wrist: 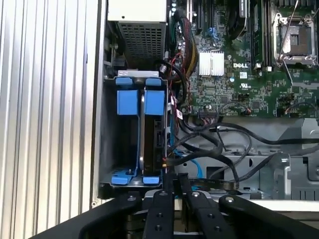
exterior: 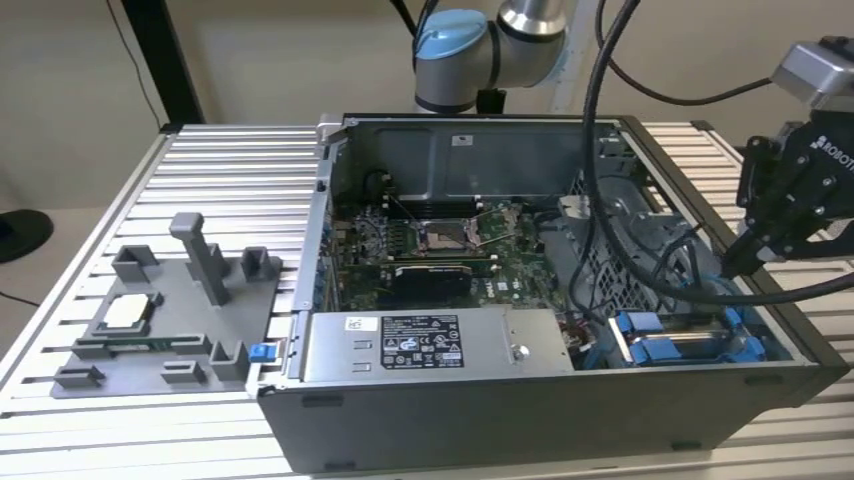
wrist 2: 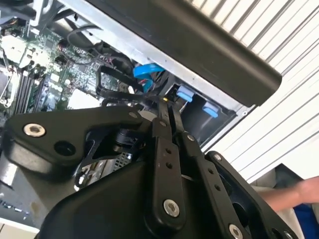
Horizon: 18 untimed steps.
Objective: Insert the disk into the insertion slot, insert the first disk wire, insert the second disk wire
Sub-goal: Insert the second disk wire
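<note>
In the exterior view the claw [exterior: 737,262] hangs at the right of the frame, over the right end of the open computer case [exterior: 534,440] on the ribbed bench [exterior: 227,170]. The disk [exterior: 674,348] stands on edge in its blue frame at the case's lower right corner, beside the power-supply box [exterior: 427,345].

In the second wrist view the claw [wrist 2: 168,107] is clenched, its fingers [wrist 2: 162,144] pressed almost together. I cannot tell whether a connector is pinched between the tips.

In the first wrist view the claw [wrist: 172,180] sits just short of the disk [wrist: 153,104], which looks seated in the slot, with loose black wires [wrist: 209,149] beside it. The work looks to be at the wiring stage. Keep any plug square to the disk's end and push straight (that tangle could snag a tilted approach).
</note>
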{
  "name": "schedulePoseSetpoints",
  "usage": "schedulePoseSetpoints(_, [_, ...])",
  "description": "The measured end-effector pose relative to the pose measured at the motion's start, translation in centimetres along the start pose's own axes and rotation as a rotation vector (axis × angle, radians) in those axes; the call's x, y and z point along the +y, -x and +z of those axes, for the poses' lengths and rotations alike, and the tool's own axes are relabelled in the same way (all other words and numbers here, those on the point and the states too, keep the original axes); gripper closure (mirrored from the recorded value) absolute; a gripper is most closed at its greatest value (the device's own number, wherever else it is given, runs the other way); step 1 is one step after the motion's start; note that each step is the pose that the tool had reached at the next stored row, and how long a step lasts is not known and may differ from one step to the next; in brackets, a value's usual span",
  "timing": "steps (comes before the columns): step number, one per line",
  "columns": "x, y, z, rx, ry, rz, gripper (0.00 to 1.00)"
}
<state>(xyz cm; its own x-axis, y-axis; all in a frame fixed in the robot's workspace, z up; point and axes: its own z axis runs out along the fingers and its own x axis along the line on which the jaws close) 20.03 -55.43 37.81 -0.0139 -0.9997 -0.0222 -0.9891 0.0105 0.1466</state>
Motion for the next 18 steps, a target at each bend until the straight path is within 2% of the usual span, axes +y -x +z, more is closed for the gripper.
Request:
schedulePoseSetpoints(7, [2.58, -0.02, -0.13, 0.0001, -0.0017, 0.0, 1.0])
schedulePoseSetpoints(11, [4.33, -0.06, 0.11, 0.0, -0.0084, 0.0, 1.0])
schedulePoseSetpoints(12, [4.69, -0.06, 0.17, -0.0002, -0.0159, 0.0, 1.0])
schedulePoseSetpoints(13, [4.97, -0.07, 0.22, -0.0002, -0.0291, -0.001, 1.0])
schedulePoseSetpoints(16, [5.71, -0.08, 0.36, -0.0007, -0.0827, -0.002, 1.0])
schedulePoseSetpoints(17, [6.0, -0.1, 0.44, -0.0008, -0.0965, -0.002, 1.0])
schedulePoseSetpoints(18, [6.3, -0.12, 0.55, -0.001, -0.1056, -0.002, 1.0])
